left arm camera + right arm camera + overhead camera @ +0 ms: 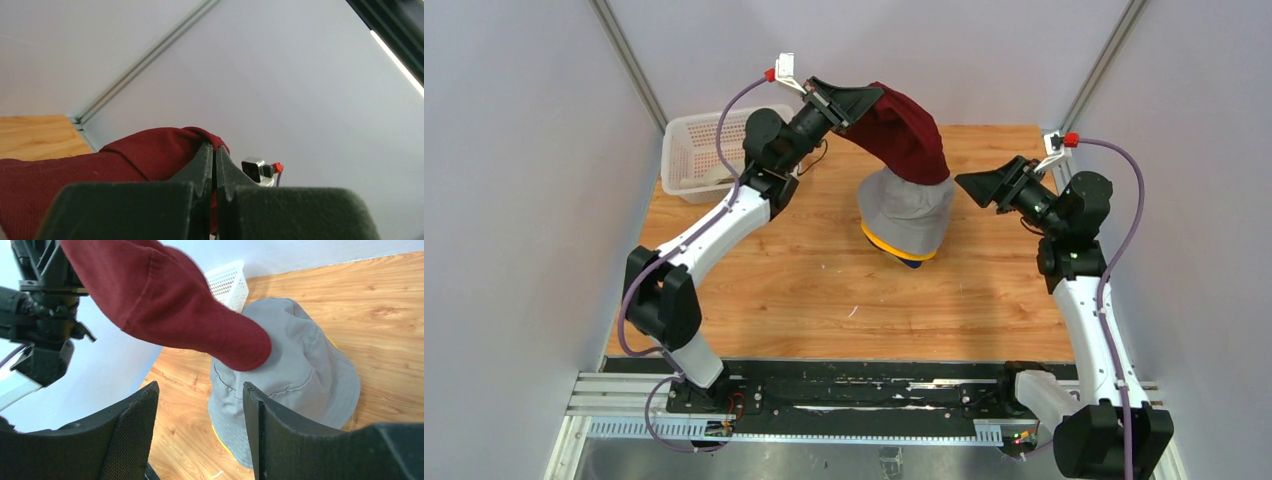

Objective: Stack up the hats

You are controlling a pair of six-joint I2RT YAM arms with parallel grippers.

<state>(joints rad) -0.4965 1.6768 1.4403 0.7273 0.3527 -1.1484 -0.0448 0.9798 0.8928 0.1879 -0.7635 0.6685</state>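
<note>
My left gripper [874, 96] is raised over the back of the table and is shut on the brim of the dark red hat [906, 135]. That hat hangs down to the right, and its lower end hangs in the air above the grey hat [909, 208]. The grey hat tops a pile, with a yellow hat's brim [886, 245] and a navy edge [910, 263] showing beneath. In the left wrist view the fingers [205, 162] pinch red fabric [125, 157]. My right gripper [964, 184] stands open just right of the pile, holding nothing. From its wrist I see the red hat [165, 295] over the grey hat [300, 355].
A white perforated basket [696, 150] stands at the back left corner of the wooden table [804, 290], close behind the left arm. Pale walls close in the back and both sides.
</note>
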